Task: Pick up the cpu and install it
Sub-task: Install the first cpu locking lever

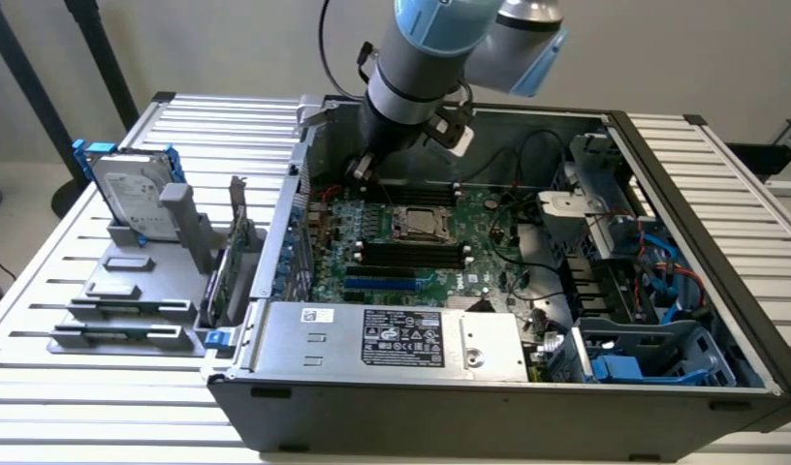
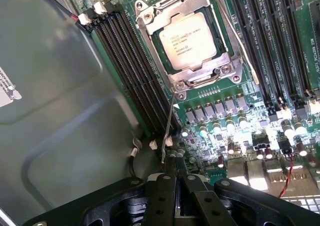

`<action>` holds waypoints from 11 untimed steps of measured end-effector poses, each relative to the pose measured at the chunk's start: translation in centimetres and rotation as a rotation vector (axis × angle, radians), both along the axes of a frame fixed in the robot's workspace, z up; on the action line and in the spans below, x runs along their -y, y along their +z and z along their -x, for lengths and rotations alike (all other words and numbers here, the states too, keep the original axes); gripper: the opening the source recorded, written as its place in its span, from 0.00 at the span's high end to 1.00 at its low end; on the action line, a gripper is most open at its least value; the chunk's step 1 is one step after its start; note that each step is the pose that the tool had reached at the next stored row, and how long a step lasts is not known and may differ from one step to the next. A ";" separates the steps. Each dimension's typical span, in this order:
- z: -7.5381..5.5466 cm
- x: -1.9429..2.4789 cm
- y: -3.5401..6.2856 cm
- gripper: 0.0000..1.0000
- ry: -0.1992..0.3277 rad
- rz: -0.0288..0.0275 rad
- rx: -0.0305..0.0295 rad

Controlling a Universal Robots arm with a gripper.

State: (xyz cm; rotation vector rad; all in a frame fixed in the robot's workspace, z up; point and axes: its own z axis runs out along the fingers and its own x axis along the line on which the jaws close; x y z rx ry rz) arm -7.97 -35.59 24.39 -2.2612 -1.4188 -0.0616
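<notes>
Inside the open computer case (image 1: 706,194), in the exterior view, the gripper (image 1: 362,172) is hanging low over the motherboard (image 1: 489,208), just beyond the socket where the cpu (image 1: 422,222) is already sitting. Up close in the wrist view, the fingers (image 2: 162,196) are pressing together with nothing clearly between them, their tips touching or just beside the thin wire lever (image 2: 168,128) that is running from the socket frame (image 2: 200,76), with the cpu lying flat inside it beside the memory slots (image 2: 132,56). Judging by this, pick and placing look done and latching is in hand; any next move is calling for slow, steady pressure so the lever is not slipping off.
</notes>
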 end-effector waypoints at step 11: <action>0.3 0.00 0.00 0.89 -0.104 0.0000 0.0001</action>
